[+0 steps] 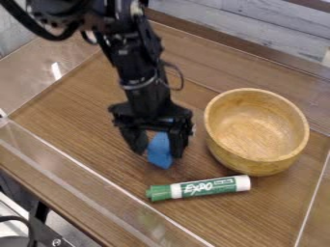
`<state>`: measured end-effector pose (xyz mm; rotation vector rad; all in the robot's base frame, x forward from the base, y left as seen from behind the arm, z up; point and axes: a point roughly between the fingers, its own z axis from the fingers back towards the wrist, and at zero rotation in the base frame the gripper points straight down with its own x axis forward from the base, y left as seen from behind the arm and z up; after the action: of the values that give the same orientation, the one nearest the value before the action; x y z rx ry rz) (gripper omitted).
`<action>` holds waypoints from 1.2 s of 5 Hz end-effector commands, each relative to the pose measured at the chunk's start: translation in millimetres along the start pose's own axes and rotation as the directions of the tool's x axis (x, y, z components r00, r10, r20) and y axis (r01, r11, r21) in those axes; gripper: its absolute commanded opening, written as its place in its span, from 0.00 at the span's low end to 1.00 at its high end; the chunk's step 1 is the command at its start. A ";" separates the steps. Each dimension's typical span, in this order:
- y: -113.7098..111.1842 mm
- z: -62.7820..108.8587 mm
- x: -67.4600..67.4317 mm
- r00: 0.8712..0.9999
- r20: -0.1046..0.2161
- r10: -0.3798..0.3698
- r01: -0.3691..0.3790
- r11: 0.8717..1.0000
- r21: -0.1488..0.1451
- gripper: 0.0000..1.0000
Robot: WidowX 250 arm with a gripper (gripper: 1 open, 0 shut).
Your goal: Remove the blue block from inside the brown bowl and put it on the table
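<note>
The blue block [157, 150] stands on the dark wood table [71, 111], just left of the brown bowl [258, 130]. The bowl is empty, and its light wooden inside shows in full. My gripper [156, 147] points straight down over the block, one black finger on each side. The jaws are spread wider than the block, so the gripper is open. The block's upper part is hidden behind the gripper body.
A white marker with a green cap [198, 188] lies on the table in front of the block and bowl. Low clear acrylic walls [77, 178] border the tabletop on all sides. The black arm reaches in from the upper left.
</note>
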<state>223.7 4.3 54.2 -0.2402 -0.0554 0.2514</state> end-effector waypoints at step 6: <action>-24.8 74.2 27.0 0.982 0.169 -0.079 0.088 0.995 -0.048 1.00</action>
<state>245.2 4.9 120.5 -0.2732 -0.1869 0.2014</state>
